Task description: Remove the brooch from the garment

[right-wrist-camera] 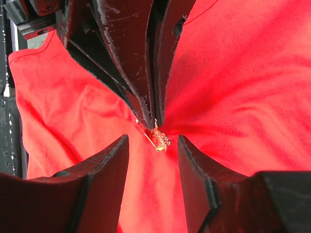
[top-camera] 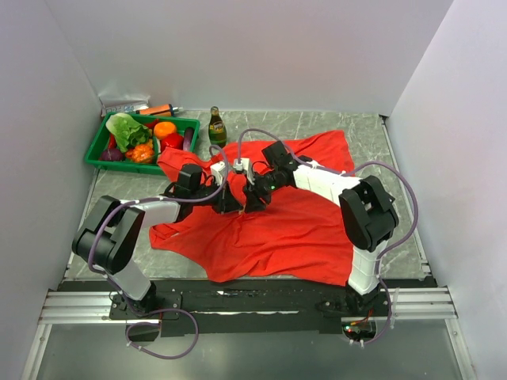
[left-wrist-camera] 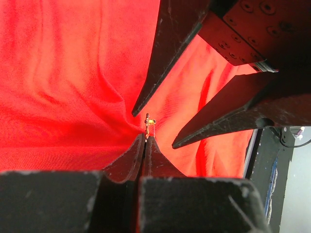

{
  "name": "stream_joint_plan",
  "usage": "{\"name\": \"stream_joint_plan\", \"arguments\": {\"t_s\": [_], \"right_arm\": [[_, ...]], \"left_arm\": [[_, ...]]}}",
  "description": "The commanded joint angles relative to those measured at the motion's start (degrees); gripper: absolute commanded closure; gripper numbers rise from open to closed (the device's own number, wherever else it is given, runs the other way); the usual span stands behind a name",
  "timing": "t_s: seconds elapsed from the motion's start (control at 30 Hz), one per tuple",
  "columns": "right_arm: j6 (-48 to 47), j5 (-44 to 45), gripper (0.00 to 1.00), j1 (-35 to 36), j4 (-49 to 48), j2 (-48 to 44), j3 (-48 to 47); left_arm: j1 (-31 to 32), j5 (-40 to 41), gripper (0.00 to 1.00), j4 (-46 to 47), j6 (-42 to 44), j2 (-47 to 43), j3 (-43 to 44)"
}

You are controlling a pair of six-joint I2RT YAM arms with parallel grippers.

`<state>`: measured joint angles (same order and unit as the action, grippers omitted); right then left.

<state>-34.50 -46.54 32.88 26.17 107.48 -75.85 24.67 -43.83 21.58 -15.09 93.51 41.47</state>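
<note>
Seen from above, the spot where the fingertips meet is in view, and the brooch point(right-wrist-camera: 158, 139) shows there as a small golden speck. The left gripper point(left-wrist-camera: 145, 141) is pressed together, pinching a ridge of the garment point(top-camera: 277, 229); whether it also catches the pin is unclear. The brooch sits just beyond its tips, between the spread fingers of the right gripper point(right-wrist-camera: 153, 143). The garment lies rumpled on the table point(top-camera: 372, 134), near a green tray point(top-camera: 95, 158) and a bottle point(top-camera: 217, 127).

Green crate point(top-camera: 119, 165) far left (toy vegetables inside); green bottle point(top-camera: 217, 127) just beside it.
</note>
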Motion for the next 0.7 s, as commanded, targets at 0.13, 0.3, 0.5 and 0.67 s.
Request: {"name": "stream_joint_plan", "arguments": {"t_s": [0.13,0.3,0.5,0.67], "right_arm": [[-2.9,-0.8,0.50,1.0,0.6,1.2,-1.8],[-2.6,-0.2,0.51,1.5,0.1,1.5,-1.8],[-2.0,1.3,0.54,2.1,-0.4,2.2,-2.1],[-1.9,2.5,0.57,2.6,-0.8,2.7,-2.8]], "left_arm": [[0.1,-2.7,0.99,1.5,1.1,-1.8,1.0],[0.1,-3.1,0.99,1.6,0.9,-1.7,0.9],[0.0,-3.2,0.99,1.8,0.6,-1.5,1.0],[-0.1,-3.7,0.99,2.0,-0.1,-0.9,1.3]]}}
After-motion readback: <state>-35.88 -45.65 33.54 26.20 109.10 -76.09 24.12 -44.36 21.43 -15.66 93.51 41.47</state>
